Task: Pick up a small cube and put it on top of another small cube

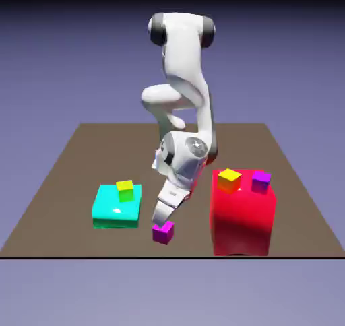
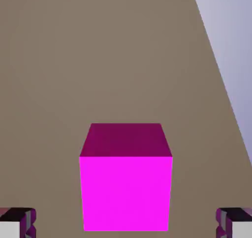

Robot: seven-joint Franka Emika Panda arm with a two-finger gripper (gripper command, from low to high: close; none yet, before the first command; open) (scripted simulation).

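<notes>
The two-finger pincer [image 2: 126,223] was released, its grey fingertips [image 2: 234,226] spread wide, with a gap on each side of the magenta cube [image 2: 126,193] between them in the hand view. That cube lay near the table's front edge, under the hand, with nothing gripping it. Beside it, toward the exterior view's right, rose the large red block [image 1: 242,220], bearing two small cubes on its top: a purple cube [image 1: 261,182] to the right and a yellow cube with orange sides [image 1: 230,180] to the left. Toward the exterior view's left sat the low cyan block [image 1: 108,208], and the lime yellow-green cube [image 1: 125,191] rested on it. The white arm [image 1: 183,55] bent down over the brown table [image 1: 81,166] from the far side. Behind everything stretched the blue-violet backdrop [image 1: 60,62].
</notes>
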